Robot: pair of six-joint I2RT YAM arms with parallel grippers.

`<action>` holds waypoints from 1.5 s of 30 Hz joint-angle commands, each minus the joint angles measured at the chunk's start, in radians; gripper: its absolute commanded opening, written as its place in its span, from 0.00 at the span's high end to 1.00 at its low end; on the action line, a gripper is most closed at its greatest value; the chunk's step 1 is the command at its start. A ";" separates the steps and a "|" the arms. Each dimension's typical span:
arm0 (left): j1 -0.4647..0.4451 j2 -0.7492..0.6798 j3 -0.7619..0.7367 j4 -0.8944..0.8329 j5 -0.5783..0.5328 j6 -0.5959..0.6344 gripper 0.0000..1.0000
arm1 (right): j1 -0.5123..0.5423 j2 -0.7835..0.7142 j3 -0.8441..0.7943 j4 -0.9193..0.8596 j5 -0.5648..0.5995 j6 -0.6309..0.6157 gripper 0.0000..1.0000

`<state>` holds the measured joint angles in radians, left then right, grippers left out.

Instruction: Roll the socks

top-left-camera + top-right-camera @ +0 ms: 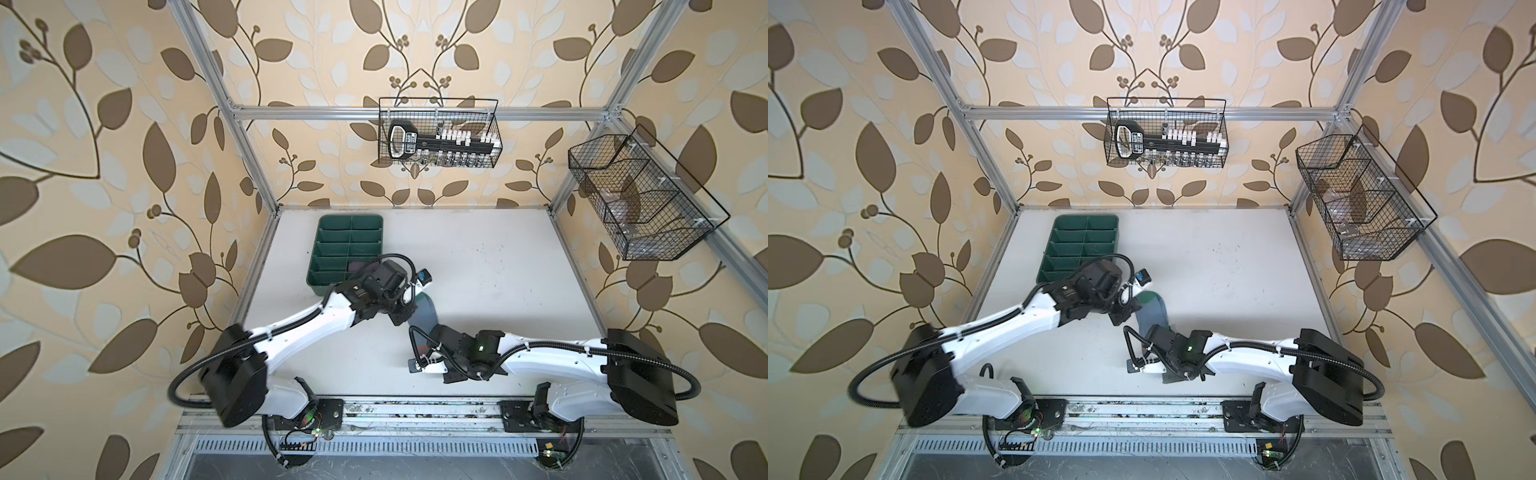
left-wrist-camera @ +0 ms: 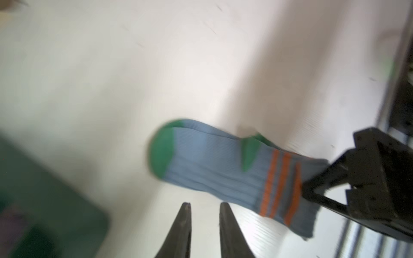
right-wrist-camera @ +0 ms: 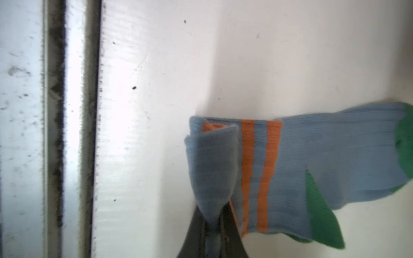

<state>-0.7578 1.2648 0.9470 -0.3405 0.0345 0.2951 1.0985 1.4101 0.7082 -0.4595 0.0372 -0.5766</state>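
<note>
- Pinching folded cuff of grey-blue socks [image 3: 312,156] with right gripper [image 3: 212,223], jaws fully closed; lying near middle of table [image 1: 498,257], toward front edge.
- Holding nothing in left gripper [image 2: 204,207], jaws slightly apart, just beside socks.
- Risk: dragging instead of rolling, with toe end unpinned; thin fold slipping out.

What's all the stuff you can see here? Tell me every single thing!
grey-blue socks: 2, grey-blue with orange stripes and green toes and heels, one on the other on the table between the arms, cuff end lifted and folded over.
purple sock: 1, purple, in the near end of the tray, mostly hidden by the left arm.
tray: 1, dark green, divided, far left of the table.
table: 1, white, under everything.
back wire basket: 1, black, on the rear rail.
tool: 1, black, inside the back basket.
side wire basket: 1, black, on the right rail.
left pincer: 1, black, open and empty, beside the socks' feet.
right pincer: 1, black, shut on the socks' cuff.
</note>
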 commanded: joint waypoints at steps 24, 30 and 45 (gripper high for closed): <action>-0.420 -0.420 -0.112 -0.337 -0.314 0.188 0.20 | -0.312 0.380 0.284 -0.254 -0.474 0.027 1.00; -0.643 -0.248 -0.291 0.025 -0.412 0.064 0.23 | -0.345 0.415 0.304 -0.260 -0.497 0.006 0.99; -0.629 0.191 -0.366 0.399 -0.494 -0.195 0.36 | -0.356 0.409 0.310 -0.263 -0.515 -0.016 0.98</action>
<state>-1.4158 1.4246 0.5919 -0.0315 -0.4519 0.1574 0.7479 1.7954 1.0183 -0.7521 -0.5320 -0.5575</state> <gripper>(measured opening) 0.660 0.071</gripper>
